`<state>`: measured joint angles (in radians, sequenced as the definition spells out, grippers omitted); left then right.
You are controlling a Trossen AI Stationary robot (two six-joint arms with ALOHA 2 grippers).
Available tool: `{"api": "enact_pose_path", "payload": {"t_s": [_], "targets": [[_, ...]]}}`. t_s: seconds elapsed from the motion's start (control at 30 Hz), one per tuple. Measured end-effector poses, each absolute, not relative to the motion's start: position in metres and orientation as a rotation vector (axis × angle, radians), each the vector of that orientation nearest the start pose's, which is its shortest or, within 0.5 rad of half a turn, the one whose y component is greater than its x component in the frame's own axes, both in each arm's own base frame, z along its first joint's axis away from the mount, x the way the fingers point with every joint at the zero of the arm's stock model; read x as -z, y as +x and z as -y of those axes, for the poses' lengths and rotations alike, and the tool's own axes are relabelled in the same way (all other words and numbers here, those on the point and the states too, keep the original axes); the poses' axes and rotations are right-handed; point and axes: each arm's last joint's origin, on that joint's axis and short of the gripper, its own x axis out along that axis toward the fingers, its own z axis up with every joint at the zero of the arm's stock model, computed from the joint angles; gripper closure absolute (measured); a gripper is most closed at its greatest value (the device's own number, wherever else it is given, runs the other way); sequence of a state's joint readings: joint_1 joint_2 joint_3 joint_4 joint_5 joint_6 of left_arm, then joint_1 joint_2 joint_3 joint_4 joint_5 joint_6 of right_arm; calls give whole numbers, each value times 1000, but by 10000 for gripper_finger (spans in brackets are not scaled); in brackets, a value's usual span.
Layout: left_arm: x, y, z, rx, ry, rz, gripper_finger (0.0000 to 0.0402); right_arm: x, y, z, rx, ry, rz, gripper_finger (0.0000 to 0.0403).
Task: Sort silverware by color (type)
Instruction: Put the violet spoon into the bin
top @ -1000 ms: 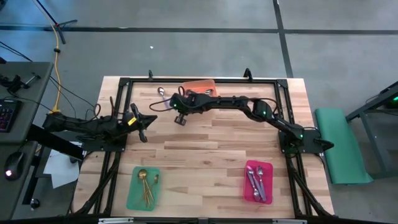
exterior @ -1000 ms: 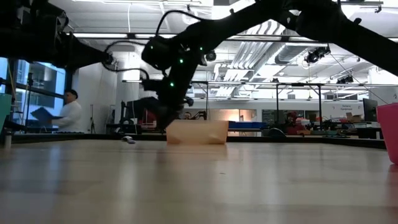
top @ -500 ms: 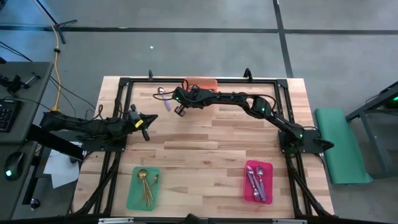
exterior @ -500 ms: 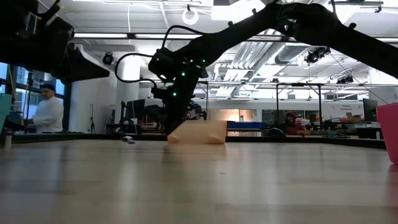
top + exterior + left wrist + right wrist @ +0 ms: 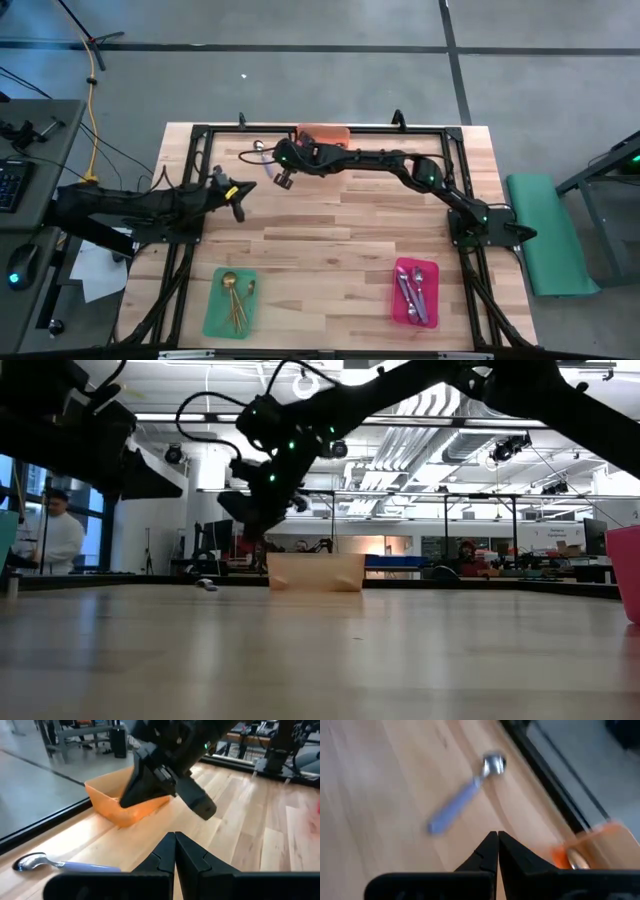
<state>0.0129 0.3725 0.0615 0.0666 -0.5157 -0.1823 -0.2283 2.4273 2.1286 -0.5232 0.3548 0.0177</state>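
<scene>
A spoon with a silver bowl and a purple handle (image 5: 265, 158) lies flat on the table near the far edge; it also shows in the right wrist view (image 5: 465, 795) and the left wrist view (image 5: 65, 865). My right gripper (image 5: 281, 174) hovers just right of it, shut and empty (image 5: 495, 840). My left gripper (image 5: 238, 203) waits shut (image 5: 174, 842) at the table's left, nearer than the spoon. The orange tray (image 5: 322, 133) holds a spoon bowl (image 5: 572, 857). Gold spoons (image 5: 236, 298) lie in the green tray, purple-handled ones (image 5: 413, 290) in the pink tray.
The orange tray (image 5: 315, 572) stands at the far edge, right of the loose spoon. The green tray (image 5: 213, 318) is near-left, the pink tray (image 5: 398, 310) near-right. A black frame rail (image 5: 230, 131) runs along the far edge behind the spoon. A person (image 5: 50, 540) stands beyond the table.
My right gripper has moved toward the far edge and the purple-handled spoon, rising a little off the table. My left gripper has shifted slightly toward the table's right. The spoon has stayed where it was.
</scene>
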Motion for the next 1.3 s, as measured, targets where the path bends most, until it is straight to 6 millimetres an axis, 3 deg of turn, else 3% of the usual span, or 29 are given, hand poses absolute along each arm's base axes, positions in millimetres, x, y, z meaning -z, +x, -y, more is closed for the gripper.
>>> {"api": "enact_pose_path", "payload": {"t_s": [0.17,0.23,0.37,0.67,0.8,1.0,1.17,1.3], "targets": [[-162,121,-19,-565,-131,-238,401,-160,514,125,494,39,-717,403],[-162,122,-21,-584,-148,-277,401,-159,505,114,469,56,-662,403],[-165,128,-27,-624,-187,-356,401,-174,476,88,427,63,-572,403],[-184,151,-53,-708,-346,-631,389,-220,371,60,539,-29,-484,403],[-186,166,-75,-717,-406,-767,361,-239,331,55,572,-35,-361,403],[-188,187,-121,-804,-512,-900,305,-252,285,48,578,-26,-237,403],[-181,203,-161,-862,-569,-959,272,-252,262,44,574,-17,-180,403],[-168,212,-184,-863,-620,-1018,266,-254,259,42,568,-24,-163,403]]}}
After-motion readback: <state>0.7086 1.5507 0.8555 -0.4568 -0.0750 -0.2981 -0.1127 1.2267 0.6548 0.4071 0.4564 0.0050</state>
